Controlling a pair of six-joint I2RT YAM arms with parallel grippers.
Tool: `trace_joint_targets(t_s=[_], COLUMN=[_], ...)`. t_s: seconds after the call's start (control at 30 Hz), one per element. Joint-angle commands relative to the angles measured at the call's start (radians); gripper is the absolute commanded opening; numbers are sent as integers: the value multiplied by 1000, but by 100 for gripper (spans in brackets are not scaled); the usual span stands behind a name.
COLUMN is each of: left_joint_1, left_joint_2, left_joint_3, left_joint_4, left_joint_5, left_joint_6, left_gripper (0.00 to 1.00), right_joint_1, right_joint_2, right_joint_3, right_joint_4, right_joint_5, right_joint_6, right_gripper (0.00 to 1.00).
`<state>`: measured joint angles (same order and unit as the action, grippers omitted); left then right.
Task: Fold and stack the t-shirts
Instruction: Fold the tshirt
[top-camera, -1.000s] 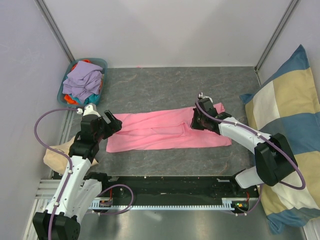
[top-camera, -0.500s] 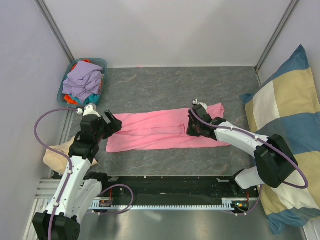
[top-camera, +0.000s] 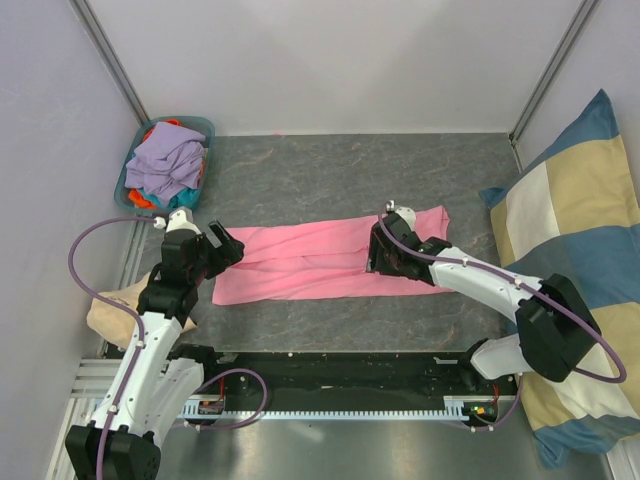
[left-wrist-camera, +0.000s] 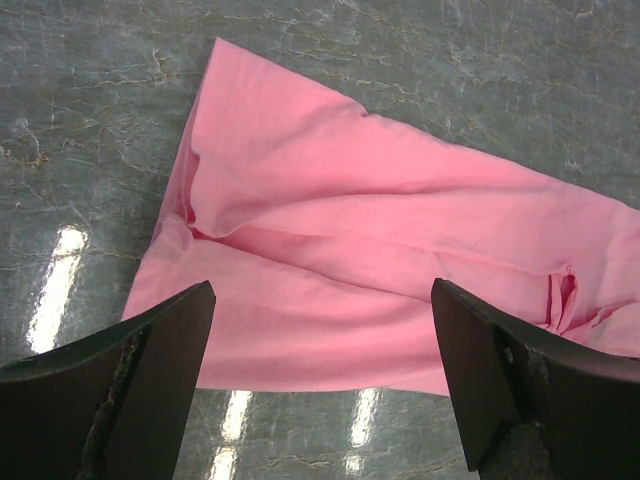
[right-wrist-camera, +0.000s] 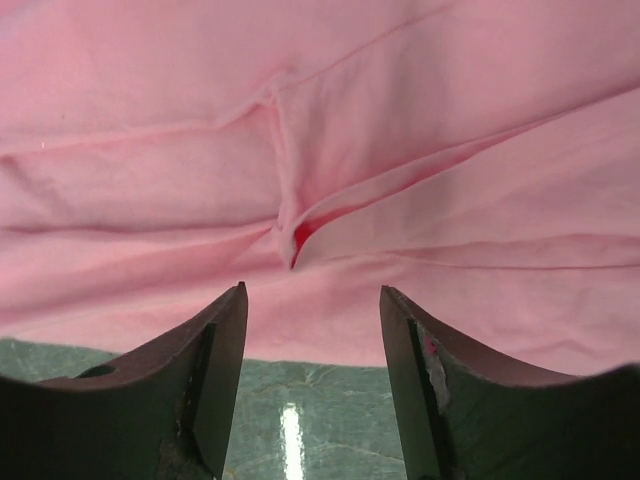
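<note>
The pink t-shirt (top-camera: 310, 265) is stretching left to right; the right pincer (top-camera: 378, 258), jaws apart, is hovering over its right half, the left pincer (top-camera: 226, 245) gaping at its left end.

Overhead wide; wrists close; tee (top-camera: 300, 266) shared

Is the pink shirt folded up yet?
Partly. The pink shirt lies as a long strip with its sides folded over, not yet folded short.

Cloth t-shirt (top-camera: 300, 265); glossy, perhaps stone, table (top-camera: 330, 180)
</note>
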<state>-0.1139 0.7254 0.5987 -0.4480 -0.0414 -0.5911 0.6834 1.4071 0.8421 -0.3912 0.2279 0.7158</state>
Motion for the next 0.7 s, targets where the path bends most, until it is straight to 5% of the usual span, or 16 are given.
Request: trace_joint_targets(t_s=[0.0, 0.33, 0.67], left_joint_1=[-3, -3, -3], left_joint_2=[-12, -15, -12], left_joint_3=[-4, 7, -4], left_joint_4=[5, -4, -8], left_joint_5=[23, 20, 15], left_joint_6=[-22, -13, -15], left_gripper=[97, 97, 97], right_joint_1=[-2, -130, -217], right_joint_2=[-17, 226, 240], right_joint_3=[104, 229, 204], right_joint_4=[-35, -55, -44], right_joint_5=[206, 304, 326], right_joint_6=[-65, -134, -131], right_gripper=[64, 65, 66])
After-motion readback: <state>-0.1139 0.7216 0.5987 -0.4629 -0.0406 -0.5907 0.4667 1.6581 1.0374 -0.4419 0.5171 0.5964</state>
